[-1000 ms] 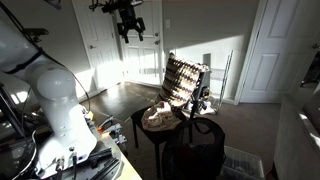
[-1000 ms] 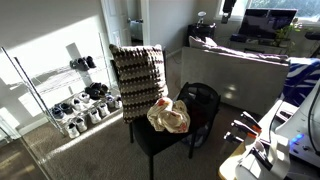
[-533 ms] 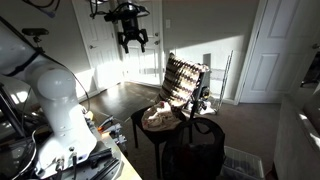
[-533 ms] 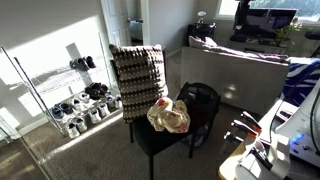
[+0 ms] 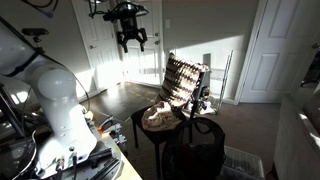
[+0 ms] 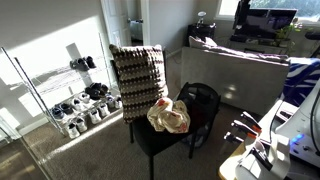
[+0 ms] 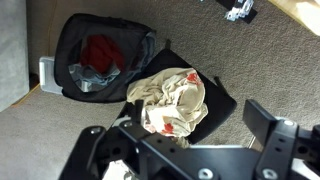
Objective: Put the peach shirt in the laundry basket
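Note:
The peach shirt [image 7: 173,100] lies crumpled on the seat of a black chair [image 7: 223,97]; it shows in both exterior views [image 5: 158,116] [image 6: 168,116]. The dark laundry basket [image 7: 72,42] stands beside the chair with red and grey clothes inside; it also shows in both exterior views [image 5: 192,143] [image 6: 203,101]. My gripper [image 5: 132,40] hangs high above the chair, open and empty. In the wrist view its fingers [image 7: 185,135] spread wide over the shirt, far above it.
The chair back carries a patterned woven cover [image 6: 137,70]. A shoe rack [image 6: 72,95] stands by the wall. A sofa [image 6: 235,65] is behind the chair. White doors [image 5: 270,50] line the room. Carpet surrounds the chair.
From one second ago my gripper has dropped a little lower and shifted slightly; since half a second ago nothing has visibly moved.

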Robot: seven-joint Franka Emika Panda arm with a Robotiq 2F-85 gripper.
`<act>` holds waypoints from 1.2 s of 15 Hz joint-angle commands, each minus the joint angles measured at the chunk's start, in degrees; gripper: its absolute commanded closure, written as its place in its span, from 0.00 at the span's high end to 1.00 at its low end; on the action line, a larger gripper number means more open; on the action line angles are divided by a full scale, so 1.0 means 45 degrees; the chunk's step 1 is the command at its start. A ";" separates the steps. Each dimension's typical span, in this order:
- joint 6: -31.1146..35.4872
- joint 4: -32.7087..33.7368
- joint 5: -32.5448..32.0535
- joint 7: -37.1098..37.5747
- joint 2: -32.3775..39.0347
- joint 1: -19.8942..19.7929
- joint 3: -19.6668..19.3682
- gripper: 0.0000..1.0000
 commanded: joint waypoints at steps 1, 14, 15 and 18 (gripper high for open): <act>0.0415 0.0100 0.0403 0.0613 0.0342 0.0106 0.0117 1.00; 0.3635 0.6637 0.0430 0.3628 0.7785 0.0098 0.1755 1.00; 0.3556 0.7085 0.0380 0.3839 0.8287 0.0078 0.1731 1.00; 0.3512 0.7917 0.0267 0.4719 0.9594 0.0057 0.1669 1.00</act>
